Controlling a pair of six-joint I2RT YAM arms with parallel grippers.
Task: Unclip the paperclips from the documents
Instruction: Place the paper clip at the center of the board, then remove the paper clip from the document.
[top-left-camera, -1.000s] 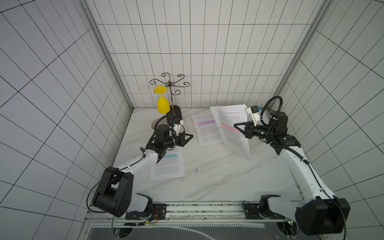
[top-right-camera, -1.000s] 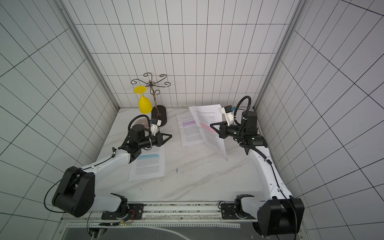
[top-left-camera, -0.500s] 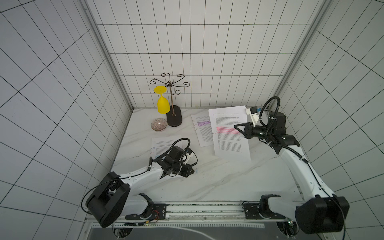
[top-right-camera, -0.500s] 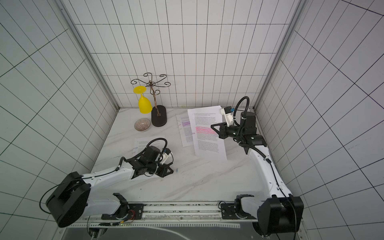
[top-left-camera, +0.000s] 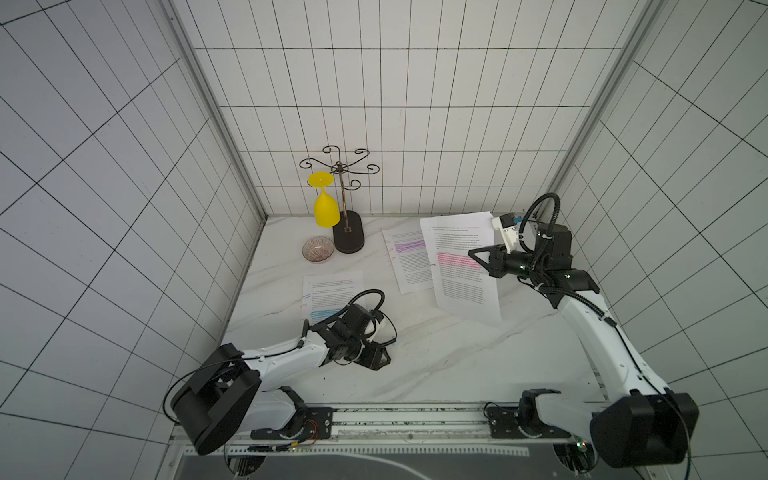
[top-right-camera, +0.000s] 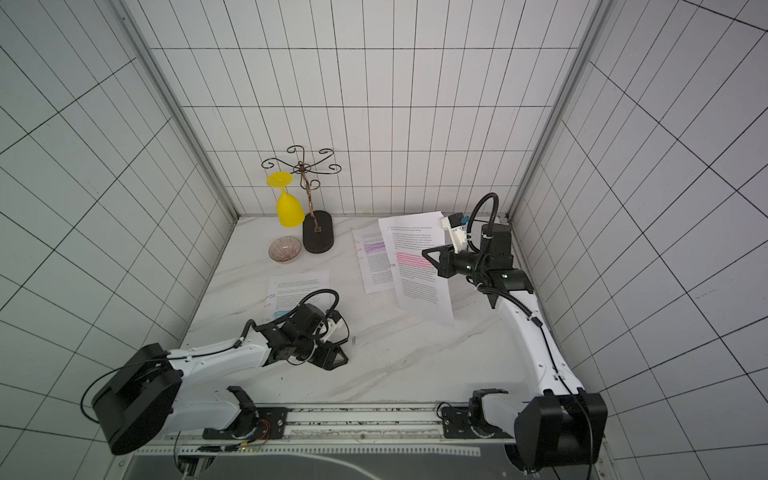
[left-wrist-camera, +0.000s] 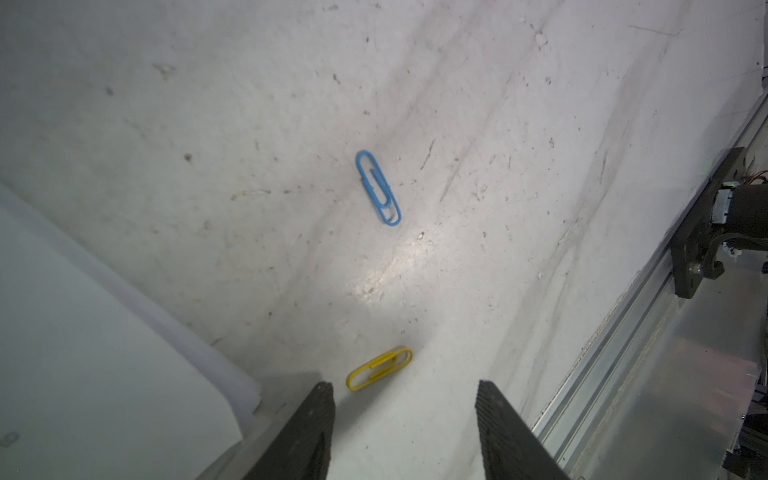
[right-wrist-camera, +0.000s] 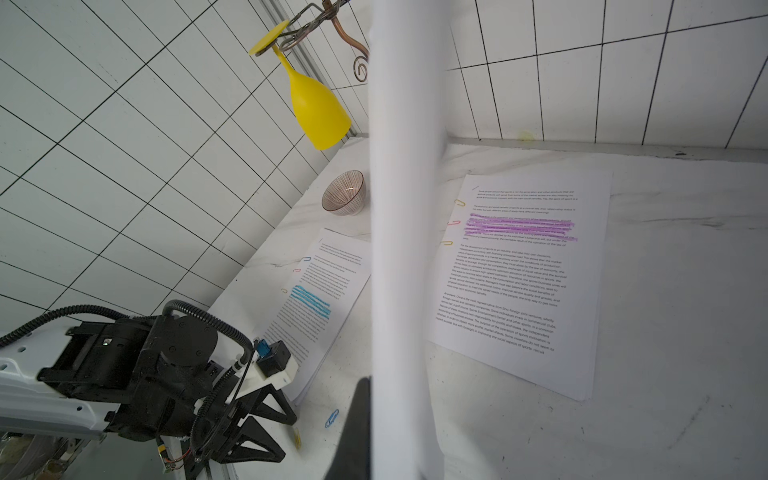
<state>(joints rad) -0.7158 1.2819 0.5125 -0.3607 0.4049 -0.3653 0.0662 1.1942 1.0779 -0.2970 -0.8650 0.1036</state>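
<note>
**Unclipping, partway**

Left end effector (left-wrist-camera: 405, 390) released, jaws apart, empty, at the near corner of the blue-band document (top-left-camera: 332, 291). Yellow paperclip (left-wrist-camera: 380, 369) and blue paperclip (left-wrist-camera: 378, 188) lie loose on the tabletop (top-left-camera: 436, 361) beside that corner. Beyond that document, the purple-band document (top-left-camera: 409, 266) lies flat, clips on its edge. Right end effector (top-left-camera: 476, 254) is clenched on the pink-band document (top-left-camera: 465, 286), held up, tilted.

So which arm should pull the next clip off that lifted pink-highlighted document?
Left. The left gripper is open and empty, a yellow paperclip lying loose before it. The right gripper is shut on the pink-highlighted document, holding it up, so it likely cannot also pull the clip on its edge.
</note>
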